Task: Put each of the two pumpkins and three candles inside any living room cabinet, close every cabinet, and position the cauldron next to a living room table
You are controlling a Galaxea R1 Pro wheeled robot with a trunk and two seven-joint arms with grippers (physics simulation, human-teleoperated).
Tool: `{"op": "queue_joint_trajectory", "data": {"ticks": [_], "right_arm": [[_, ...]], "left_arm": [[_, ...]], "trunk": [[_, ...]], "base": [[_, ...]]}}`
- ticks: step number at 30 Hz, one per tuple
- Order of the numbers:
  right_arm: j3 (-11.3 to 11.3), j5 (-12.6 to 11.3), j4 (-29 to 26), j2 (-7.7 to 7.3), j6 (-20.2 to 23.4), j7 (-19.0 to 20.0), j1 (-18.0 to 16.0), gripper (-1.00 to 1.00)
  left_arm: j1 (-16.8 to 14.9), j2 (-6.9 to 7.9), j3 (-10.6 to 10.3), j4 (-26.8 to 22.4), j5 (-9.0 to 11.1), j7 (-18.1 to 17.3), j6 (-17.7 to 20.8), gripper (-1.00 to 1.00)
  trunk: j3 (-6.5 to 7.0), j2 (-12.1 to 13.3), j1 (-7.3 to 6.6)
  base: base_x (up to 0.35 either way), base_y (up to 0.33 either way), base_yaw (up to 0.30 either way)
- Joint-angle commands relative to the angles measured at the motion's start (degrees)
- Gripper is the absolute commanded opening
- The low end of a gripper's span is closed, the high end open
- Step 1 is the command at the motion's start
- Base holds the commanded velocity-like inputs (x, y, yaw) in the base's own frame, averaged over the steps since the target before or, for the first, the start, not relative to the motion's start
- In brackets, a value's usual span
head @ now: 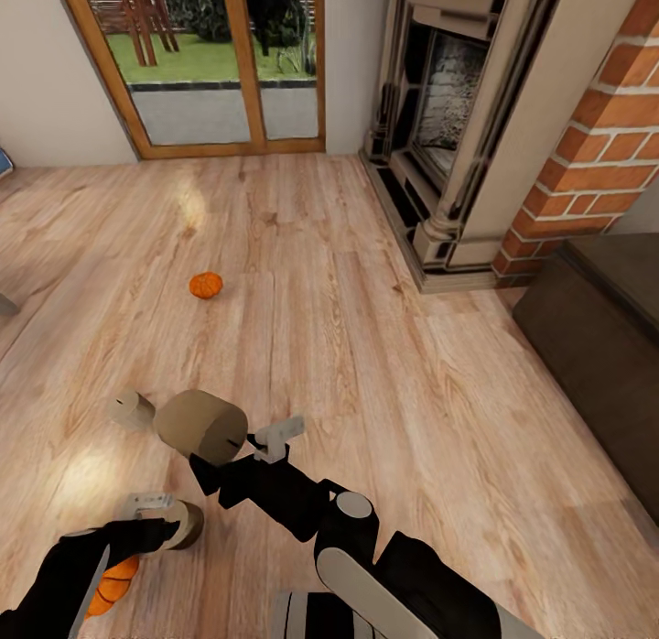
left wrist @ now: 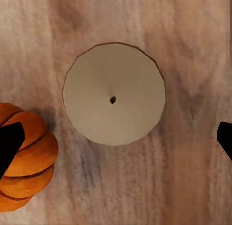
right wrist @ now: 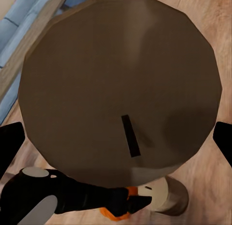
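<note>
- I see the cabinet (head: 599,346), dark brown, just beside the brick fireplace (head: 513,117), fronts shut.
- My right gripper (head: 215,456) clamps one candle (head: 201,426) well clear of the fireplace.
- My left gripper (head: 156,520) hangs spread above an upright candle (left wrist: 114,93); a pumpkin (left wrist: 24,162) sits just beside it.
- A third candle (head: 131,408) and second pumpkin (head: 206,285) lie on the floor (head: 384,364).

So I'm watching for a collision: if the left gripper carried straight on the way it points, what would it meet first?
Most likely the upright candle on the floor, centred between the open left gripper's fingertips. The pumpkin sits beside one fingertip and might be grazed, though depth is unclear.
</note>
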Motion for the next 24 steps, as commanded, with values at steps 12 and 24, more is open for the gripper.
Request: {"op": "queue_joint_trajectory", "data": {"ticks": [12, 24], "right_arm": [[0.16, 1.60, 0.15, 0.55, 0.21, -0.47, -0.06, -1.00], [0.16, 2.45, 0.16, 0.79, 0.31, -0.56, -0.06, -1.00]], "left_arm": [[-0.15, -0.75, 0.11, -0.04, -0.93, -0.53, -0.93, 1.00], [-0.15, -0.67, 0.11, -0.04, -0.94, -0.53, -0.89, 1.00]], "trunk": [[-0.71, -0.06, 0.06], [-0.71, -0.06, 0.06]], "base": [[0.032, 0.010, 0.000], [0.069, 0.050, 0.000]]}}
